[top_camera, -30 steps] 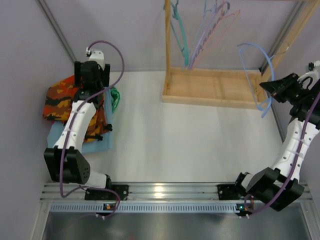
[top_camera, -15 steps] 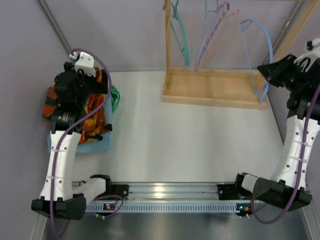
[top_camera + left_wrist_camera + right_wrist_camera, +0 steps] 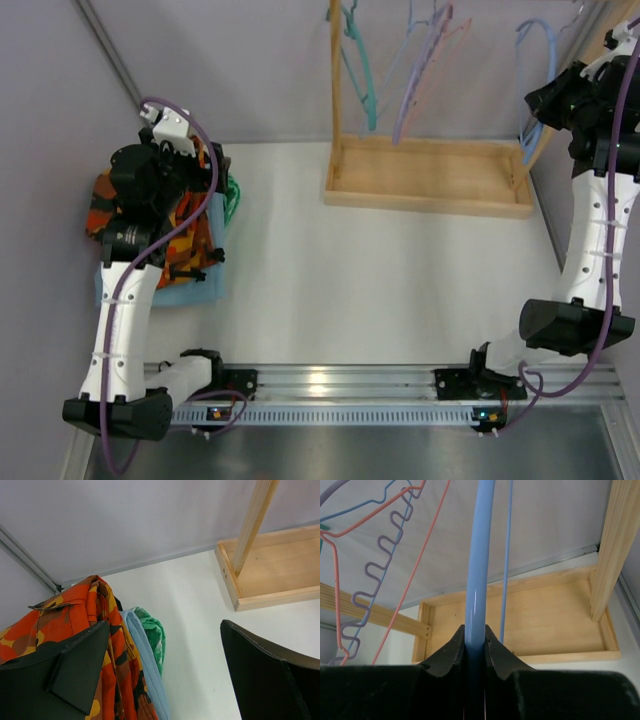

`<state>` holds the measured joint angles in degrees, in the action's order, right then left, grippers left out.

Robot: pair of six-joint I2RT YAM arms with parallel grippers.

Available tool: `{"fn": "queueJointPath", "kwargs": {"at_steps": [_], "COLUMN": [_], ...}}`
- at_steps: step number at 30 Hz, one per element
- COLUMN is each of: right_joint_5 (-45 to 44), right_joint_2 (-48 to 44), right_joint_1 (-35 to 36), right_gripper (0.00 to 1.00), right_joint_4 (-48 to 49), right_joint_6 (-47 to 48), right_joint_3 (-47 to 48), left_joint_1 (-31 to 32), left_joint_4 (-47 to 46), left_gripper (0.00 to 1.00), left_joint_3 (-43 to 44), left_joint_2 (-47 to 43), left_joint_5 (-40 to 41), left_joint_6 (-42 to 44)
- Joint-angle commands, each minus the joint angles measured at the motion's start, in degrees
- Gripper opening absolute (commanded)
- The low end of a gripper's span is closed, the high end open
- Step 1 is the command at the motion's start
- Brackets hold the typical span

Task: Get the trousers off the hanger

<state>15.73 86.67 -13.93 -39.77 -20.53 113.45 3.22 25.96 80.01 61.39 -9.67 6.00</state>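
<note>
So, starting at the near edge of the table [image 3: 380, 300]: both arm bases sit on the metal rail [image 3: 330, 380] that runs along it, left arm on the left, right arm on the right.

A bit further in, along the left edge, is the clothes pile. The trousers [image 3: 110, 205] are the orange-and-black camo ones, lying bunched up on a light blue cloth [image 3: 142, 655]. A green cloth [image 3: 152, 635] sits just beside them on the side toward the middle of the table. The left pincer [image 3: 162, 630] hangs over that pile with its jaws spread wide and nothing between them. In the wrist view one finger sits in front of the camo fabric, but I honestly can't tell if it's touching.

Further back, the wooden rack [image 3: 430, 175] stands against the far edge, right of centre. A teal hanger [image 3: 362, 80], a wavy purple hanger [image 3: 420, 80] and a thin pink hanger [image 3: 418, 555] hang from it.

Up by the far right corner, the right arm is stretched tall next to the rack's right post. The right pincer [image 3: 474, 630] is clamped tight on the blue hanger [image 3: 479, 555], gripping one of its thick blue bars, which runs straight up between the fingers. That hanger is well apart from the trousers, basically the whole table width away.
</note>
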Motion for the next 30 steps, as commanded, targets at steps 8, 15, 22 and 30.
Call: {"fn": "queueJointPath", "kwargs": {"at_steps": [8, 15, 22, 30], "right_joint_5": [-7.64, -12.29, -14.58, -15.46], "right_joint_2": [-0.89, -4.66, -8.01, -4.07], "right_joint_1": [5.76, 8.04, 8.92, 9.63], "right_gripper": [0.0, 0.0, 0.0, 0.0], "right_joint_4": [4.87, 4.61, 4.96, 5.84], "right_joint_6": [3.31, 2.96, 2.96, 3.48], "right_joint_3": [6.17, 3.81, 0.46, 2.12], "left_joint_1": [0.03, 0.03, 0.03, 0.03], "left_joint_4": [-0.47, -0.47, -0.64, -0.64], "left_gripper": [0.99, 0.99, 0.99, 0.99], "left_joint_3": [-2.4, -3.19, -4.07, -3.63], "left_joint_2": [-1.88, -1.88, -1.8, -0.39], "left_joint_5": [-1.32, 3.42, 3.43, 3.08], "left_joint_6": [-3.27, -3.89, -4.33, -4.59]}}
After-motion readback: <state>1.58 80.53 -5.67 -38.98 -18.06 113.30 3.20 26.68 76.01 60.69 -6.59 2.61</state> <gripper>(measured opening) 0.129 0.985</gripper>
